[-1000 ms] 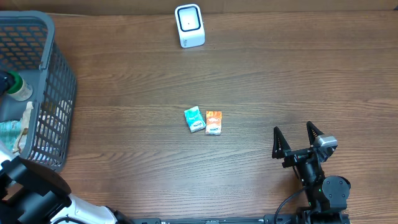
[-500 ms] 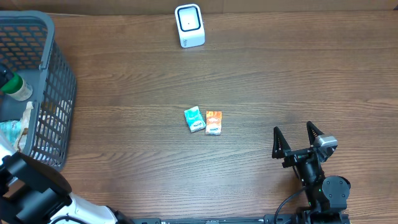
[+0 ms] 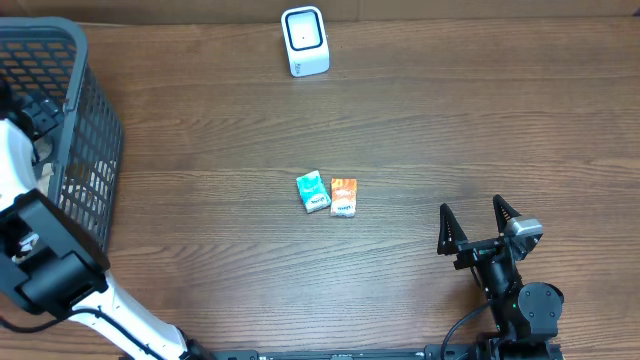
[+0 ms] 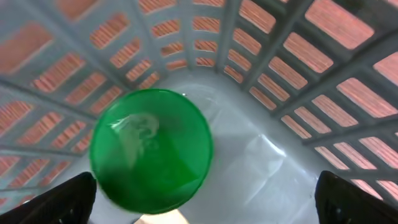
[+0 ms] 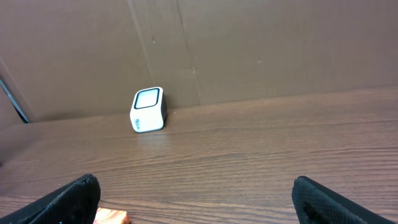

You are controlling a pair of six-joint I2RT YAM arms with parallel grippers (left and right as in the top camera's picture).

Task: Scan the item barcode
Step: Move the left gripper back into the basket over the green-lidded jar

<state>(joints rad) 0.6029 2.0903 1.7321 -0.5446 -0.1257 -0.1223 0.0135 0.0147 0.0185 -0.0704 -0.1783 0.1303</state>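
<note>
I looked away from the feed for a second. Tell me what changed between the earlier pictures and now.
The left arm swung up from the near-left corner and reached into the basket. Its left fingers now hover spread wide over the green bottle cap. Nothing was taken hold of or let go. The right fingers, the two packets and the scanner stayed where they were.

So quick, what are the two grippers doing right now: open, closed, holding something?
Left gripper: open, holding nothing, over a green cap in the basket.
Right gripper: open, empty.
</note>
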